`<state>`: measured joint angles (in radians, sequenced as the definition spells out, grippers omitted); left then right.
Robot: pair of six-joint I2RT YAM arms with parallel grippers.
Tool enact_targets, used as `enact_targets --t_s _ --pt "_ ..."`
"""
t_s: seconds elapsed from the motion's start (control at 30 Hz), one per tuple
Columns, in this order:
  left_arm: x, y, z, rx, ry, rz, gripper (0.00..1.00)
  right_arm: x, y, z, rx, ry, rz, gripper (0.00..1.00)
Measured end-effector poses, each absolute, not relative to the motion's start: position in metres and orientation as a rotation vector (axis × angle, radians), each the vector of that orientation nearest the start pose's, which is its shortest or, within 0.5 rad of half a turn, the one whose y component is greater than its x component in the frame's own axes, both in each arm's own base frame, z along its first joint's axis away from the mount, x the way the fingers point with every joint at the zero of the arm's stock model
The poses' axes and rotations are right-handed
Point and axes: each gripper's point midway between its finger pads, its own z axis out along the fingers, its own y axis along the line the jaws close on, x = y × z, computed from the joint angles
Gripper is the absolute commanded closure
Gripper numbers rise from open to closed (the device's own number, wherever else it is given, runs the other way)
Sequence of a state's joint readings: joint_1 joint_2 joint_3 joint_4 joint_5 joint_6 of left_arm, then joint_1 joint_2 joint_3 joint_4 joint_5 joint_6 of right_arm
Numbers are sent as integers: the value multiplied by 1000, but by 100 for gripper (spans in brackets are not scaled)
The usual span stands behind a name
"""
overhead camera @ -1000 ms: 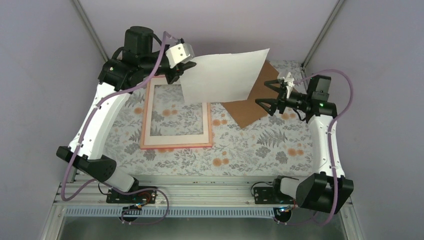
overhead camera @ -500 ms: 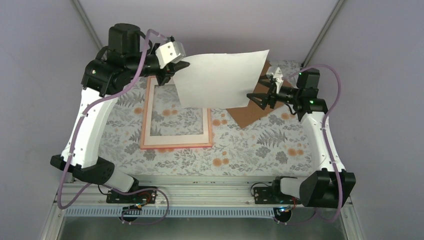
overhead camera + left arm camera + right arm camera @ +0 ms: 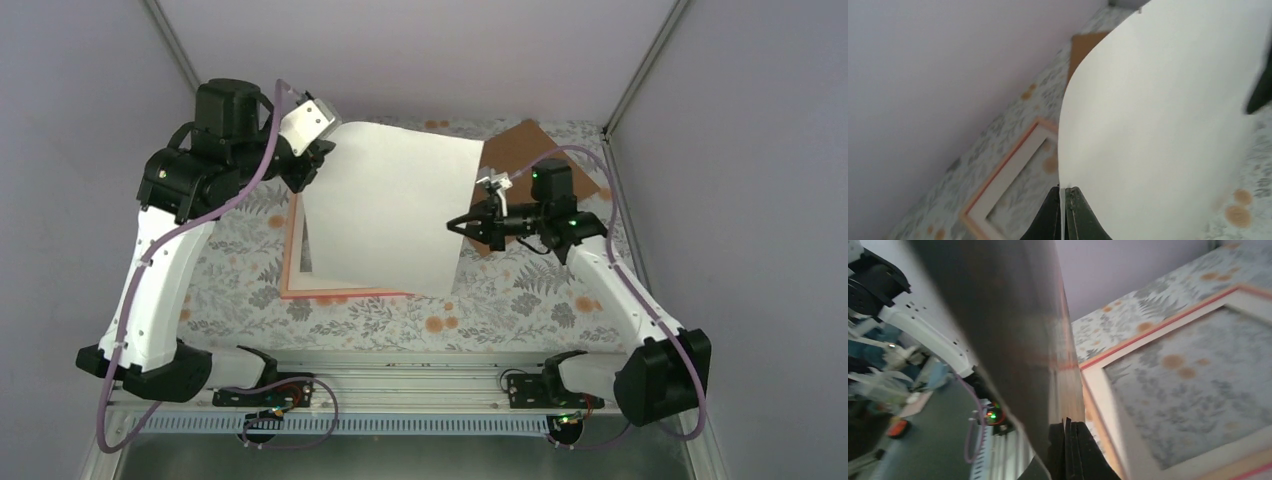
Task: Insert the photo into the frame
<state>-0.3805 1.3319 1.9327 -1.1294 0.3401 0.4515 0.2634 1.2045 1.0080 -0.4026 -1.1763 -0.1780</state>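
Note:
The photo (image 3: 390, 215) hangs white side up, sloping over the pink frame (image 3: 340, 293) and hiding most of it. My left gripper (image 3: 322, 160) is shut on the photo's far left corner. In the left wrist view the sheet's edge (image 3: 1168, 125) runs between those jaws (image 3: 1064, 191). My right gripper (image 3: 455, 224) is shut on the photo's right edge. The right wrist view shows the dark printed side (image 3: 1013, 330) pinched in these jaws (image 3: 1068, 425), with the frame's pink rail (image 3: 1158, 327) lying below.
A white border mat (image 3: 304, 250) lies inside the frame on the floral tablecloth. A brown backing board (image 3: 525, 145) lies flat at the back right, behind my right arm. Walls close off the back and both sides.
My right gripper moved left to the photo and shut on its right edge. My left arm swung left, and the photo came down from the back to slope over the frame.

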Motion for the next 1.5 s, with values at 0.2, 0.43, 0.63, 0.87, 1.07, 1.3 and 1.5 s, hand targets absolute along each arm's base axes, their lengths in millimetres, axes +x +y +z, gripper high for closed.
enact_targets --t_s 0.2,0.43,0.63,0.87,1.07,1.3,1.5 --pt "330 -140 384 904 2040 -102 98 254 257 263 -983 1844 1485 97" --pt "406 -93 300 812 2248 39 98 304 303 211 -904 2049 1561 97" --pt "464 -63 238 770 2337 33 97 362 322 156 -769 2204 1470 96" --pt "515 -49 179 749 2384 -9 97 406 330 117 -674 2275 1358 96" --pt "551 -56 167 743 2343 -45 97 420 332 101 -636 2297 1320 96" --pt "561 -61 166 740 2324 -75 98 430 329 96 -621 2308 1251 96" --pt "548 -60 144 745 2373 -92 98 433 323 93 -618 2320 1219 96"
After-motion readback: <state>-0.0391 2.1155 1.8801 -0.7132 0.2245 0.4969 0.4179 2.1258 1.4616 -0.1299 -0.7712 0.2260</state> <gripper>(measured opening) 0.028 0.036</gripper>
